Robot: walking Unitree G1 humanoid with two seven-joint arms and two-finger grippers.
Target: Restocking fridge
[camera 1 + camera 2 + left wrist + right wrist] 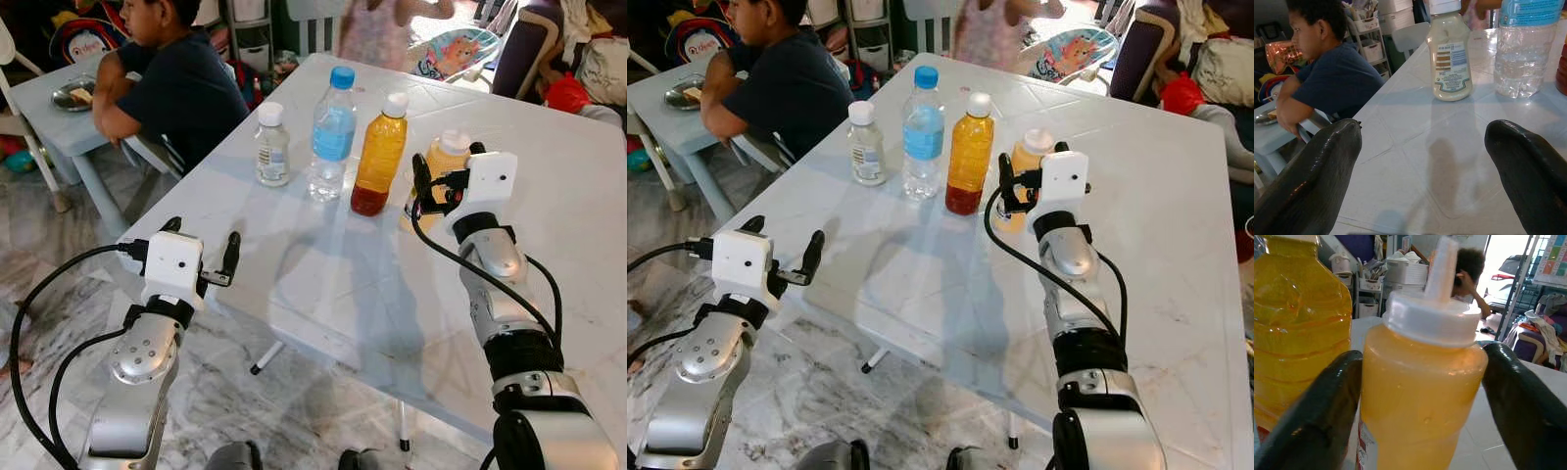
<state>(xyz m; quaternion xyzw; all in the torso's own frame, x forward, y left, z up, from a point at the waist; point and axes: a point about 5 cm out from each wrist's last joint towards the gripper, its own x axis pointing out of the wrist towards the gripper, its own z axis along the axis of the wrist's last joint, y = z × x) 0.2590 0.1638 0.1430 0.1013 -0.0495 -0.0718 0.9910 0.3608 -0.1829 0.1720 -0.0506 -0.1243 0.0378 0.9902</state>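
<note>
Between spread right gripper [446, 183] fingers: squeeze bottle [1420, 382], base cut off; left gripper [203, 253] spread.

Head stereo pair looks down on the table [323, 264] (shared scene); wrist cameras sit close, level

Squeeze bottle [446, 157] half hidden behind right pincer [446, 181].

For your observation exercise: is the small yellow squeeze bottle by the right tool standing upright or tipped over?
Upright: the squeeze bottle stands on the table, white nozzle cap on top, between the right tool's open fingers.
</note>
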